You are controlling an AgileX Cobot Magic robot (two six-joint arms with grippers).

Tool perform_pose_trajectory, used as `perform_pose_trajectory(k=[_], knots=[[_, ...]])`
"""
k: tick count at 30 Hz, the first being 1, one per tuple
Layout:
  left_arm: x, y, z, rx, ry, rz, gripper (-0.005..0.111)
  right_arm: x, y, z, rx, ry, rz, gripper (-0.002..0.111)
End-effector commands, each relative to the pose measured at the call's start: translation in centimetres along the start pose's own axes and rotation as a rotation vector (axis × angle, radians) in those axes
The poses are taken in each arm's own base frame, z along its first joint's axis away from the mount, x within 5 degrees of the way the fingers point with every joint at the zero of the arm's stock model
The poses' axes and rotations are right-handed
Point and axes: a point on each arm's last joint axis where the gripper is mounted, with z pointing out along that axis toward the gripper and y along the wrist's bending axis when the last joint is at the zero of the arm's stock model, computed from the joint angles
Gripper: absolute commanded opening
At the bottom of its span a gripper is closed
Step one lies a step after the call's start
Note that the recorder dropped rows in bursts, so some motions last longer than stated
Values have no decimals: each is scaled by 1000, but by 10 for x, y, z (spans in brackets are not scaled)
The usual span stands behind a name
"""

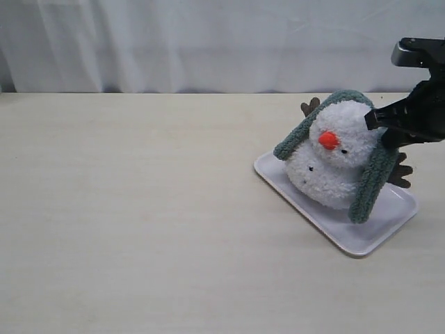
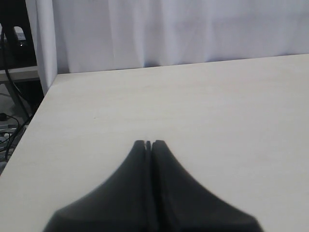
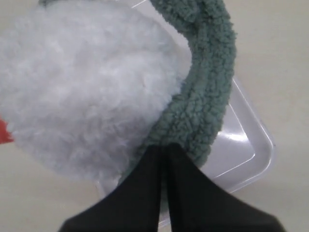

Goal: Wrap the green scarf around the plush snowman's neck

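We are mid-wrap: the scarf (image 1: 367,182) drapes over the snowman (image 1: 332,167) at right of frame, the right gripper (image 1: 370,120) has its jaws together against one hanging end, the left gripper (image 2: 148,143) has jaws together too, and next, we judge, that end must cross the neck.

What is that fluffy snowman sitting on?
A white rectangular tray lying on the table. Its middle is hidden under the plush snowman and the green scarf.

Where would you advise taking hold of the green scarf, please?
I would grip the green scarf near its lower end over the tray, coming from the right of the exterior view: that strip lies exposed beside the plush snowman, narrow enough to pinch across.
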Motion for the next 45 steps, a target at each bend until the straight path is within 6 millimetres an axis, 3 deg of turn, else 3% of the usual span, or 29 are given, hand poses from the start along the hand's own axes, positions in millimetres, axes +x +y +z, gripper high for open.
perform_pose_trajectory(k=[1,6,14,24,28,31,37,45], knots=[[0,0,0,0,-6,0,0,5,-2,15,0,43,-5,4],[0,0,0,0,-6,0,0,7,-2,26,-20,83,14,4],[0,0,0,0,-6,0,0,9,0,26,-34,106,17,4],[0,0,0,0,-6,0,0,1,8,-21,-51,40,-79,4],[0,0,0,0,-6,0,0,5,10,-26,-67,71,-79,5],[0,0,0,0,-6,0,0,17,14,-16,-118,109,-83,15],[0,0,0,0,-6,0,0,29,19,-8,-187,146,-97,48],[0,0,0,0,-6,0,0,56,12,12,-116,214,-30,49]])
